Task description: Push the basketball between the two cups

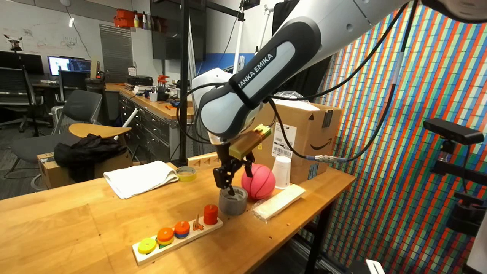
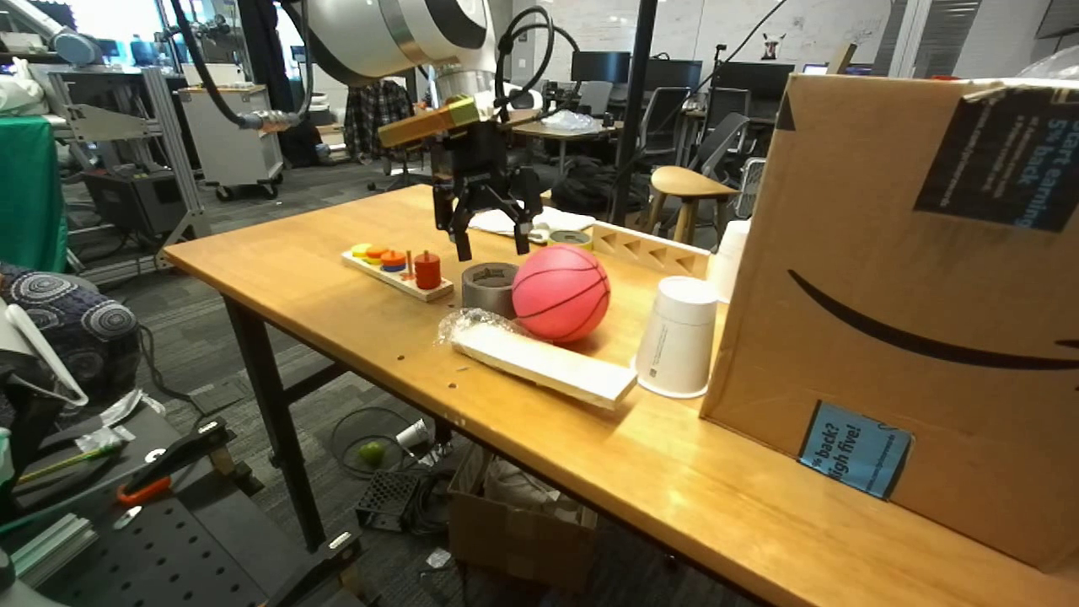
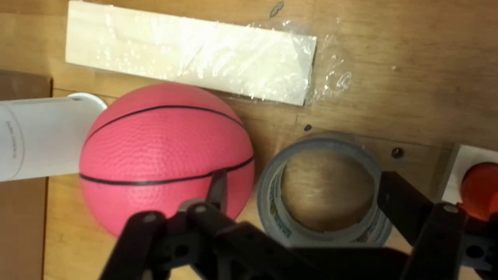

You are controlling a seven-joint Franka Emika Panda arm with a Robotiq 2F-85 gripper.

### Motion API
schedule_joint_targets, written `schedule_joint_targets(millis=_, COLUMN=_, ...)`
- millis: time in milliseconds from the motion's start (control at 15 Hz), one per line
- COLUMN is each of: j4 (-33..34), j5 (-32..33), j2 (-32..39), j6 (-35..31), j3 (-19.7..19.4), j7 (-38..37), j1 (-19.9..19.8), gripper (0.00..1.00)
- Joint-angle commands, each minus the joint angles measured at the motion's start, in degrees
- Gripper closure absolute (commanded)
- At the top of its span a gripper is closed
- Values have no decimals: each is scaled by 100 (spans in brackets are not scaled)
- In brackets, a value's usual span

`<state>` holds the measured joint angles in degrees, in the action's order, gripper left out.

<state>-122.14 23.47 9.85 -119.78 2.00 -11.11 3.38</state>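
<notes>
I'd close that wide-spread, empty black gripper [image 2: 493, 250] tbh, then gently nudge the pinkish-red basketball [image 2: 560, 293], just beside the grey tape roll [image 2: 487, 289], from that side toward the white paper cups [image 2: 677, 337].

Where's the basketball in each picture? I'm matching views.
An exterior view: basketball just right of centre, below mid-height.
An exterior view: basketball almost at centre.
Wrist view: basketball large, left of centre.
Shared landmark: grey tape roll, left of the basketball in both exterior views, right of it in the wrist view.
</notes>
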Motion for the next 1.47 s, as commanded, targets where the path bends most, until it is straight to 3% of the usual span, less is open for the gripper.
schedule_joint_targets(millis=0, j4=223, j5=213, j2=-242, j6=-72, j3=-59, j7=26, j1=53, gripper=0)
schedule_joint_targets(millis=467, j4=-422, j5=291, j2=-904, j6=-184, j3=72, j7=4, j1=120, gripper=0)
schedule_joint_targets(millis=1000, j4=-1357, j5=287, j2=-1130, j6=-199, j3=168, j7=-154, j1=121, gripper=0)
schedule_joint_targets(millis=1400, j4=-1316, j5=199, j2=-934, j6=-240, j3=191, j7=2, j1=99, gripper=0)
